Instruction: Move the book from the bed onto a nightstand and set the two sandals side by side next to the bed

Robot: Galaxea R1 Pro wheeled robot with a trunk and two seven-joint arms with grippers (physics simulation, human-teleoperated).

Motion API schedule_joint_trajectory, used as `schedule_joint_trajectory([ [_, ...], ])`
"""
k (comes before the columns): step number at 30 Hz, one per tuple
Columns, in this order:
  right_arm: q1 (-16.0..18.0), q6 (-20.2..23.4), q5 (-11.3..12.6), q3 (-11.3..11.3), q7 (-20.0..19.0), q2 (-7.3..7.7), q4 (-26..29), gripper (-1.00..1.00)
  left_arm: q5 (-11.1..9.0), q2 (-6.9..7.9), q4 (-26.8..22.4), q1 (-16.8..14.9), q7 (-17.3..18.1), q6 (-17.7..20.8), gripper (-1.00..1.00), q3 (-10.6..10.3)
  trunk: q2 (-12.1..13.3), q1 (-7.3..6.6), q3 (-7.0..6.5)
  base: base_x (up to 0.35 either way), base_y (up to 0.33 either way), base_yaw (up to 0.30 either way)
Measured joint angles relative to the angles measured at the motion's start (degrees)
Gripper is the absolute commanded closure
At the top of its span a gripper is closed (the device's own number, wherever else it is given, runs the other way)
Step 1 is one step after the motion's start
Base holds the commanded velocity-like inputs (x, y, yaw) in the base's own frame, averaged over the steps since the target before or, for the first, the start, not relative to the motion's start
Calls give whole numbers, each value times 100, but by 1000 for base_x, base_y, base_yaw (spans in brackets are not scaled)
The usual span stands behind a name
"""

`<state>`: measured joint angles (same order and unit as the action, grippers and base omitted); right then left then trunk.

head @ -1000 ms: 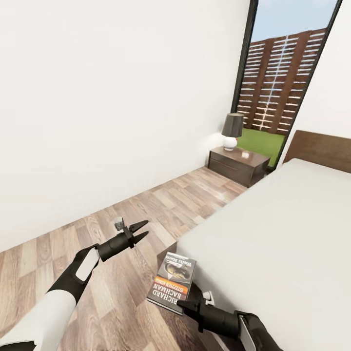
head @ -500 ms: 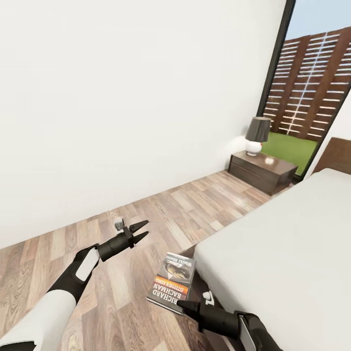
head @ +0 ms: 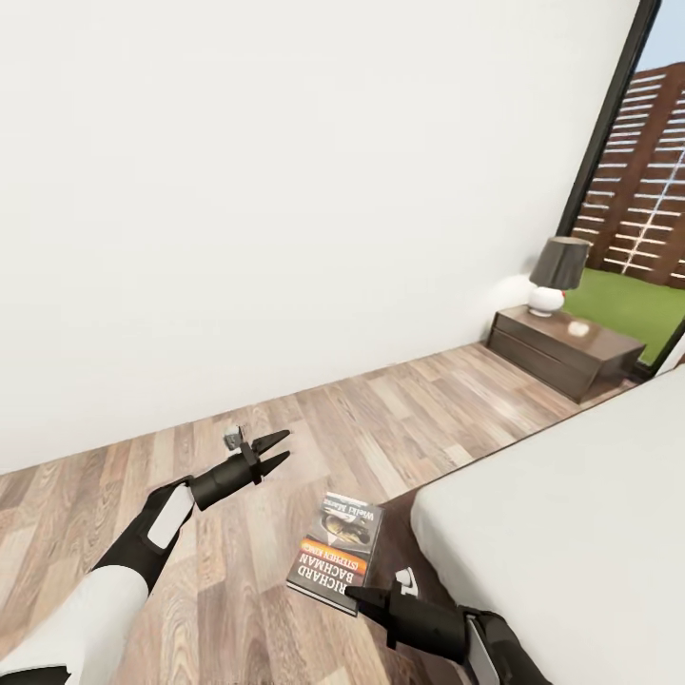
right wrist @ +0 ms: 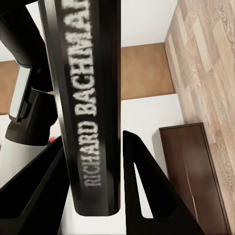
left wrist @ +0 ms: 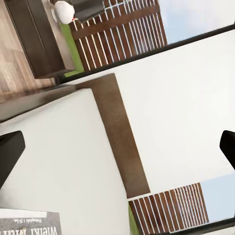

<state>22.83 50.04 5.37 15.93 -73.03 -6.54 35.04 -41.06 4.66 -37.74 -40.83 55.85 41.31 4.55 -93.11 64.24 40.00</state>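
Note:
My right gripper (head: 354, 596) is shut on the near edge of the book (head: 336, 553), a thin paperback with orange and white lettering, held flat above the wood floor beside the bed's (head: 571, 514) corner. In the right wrist view the book's spine (right wrist: 93, 98) stands clamped between both fingers (right wrist: 147, 186). My left gripper (head: 278, 452) hangs open and empty over the floor, left of the book. The nightstand (head: 561, 350) with its dark-shaded lamp (head: 557, 274) stands far right by the window. The sandals are out of view.
A long white wall (head: 285, 190) runs along the left and back. Wood-plank floor (head: 400, 409) stretches between wall and bed toward the nightstand. A dark-framed window (head: 609, 143) shows a slatted fence and grass. The headboard (left wrist: 122, 137) appears in the left wrist view.
The whole view has swung left, so bed, nightstand and window sit further right in the picture. Both arms and the held book keep their places in the picture.

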Motion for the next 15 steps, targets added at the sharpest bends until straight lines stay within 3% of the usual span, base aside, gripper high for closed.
schedule_joint_trajectory([
  [15, 0, -1, -2, -2, 0, 0, 0, 100, -1, 0, 0, 0, 0, 0, -100, 0, 602, -330, -269, 0, 0, 282],
])
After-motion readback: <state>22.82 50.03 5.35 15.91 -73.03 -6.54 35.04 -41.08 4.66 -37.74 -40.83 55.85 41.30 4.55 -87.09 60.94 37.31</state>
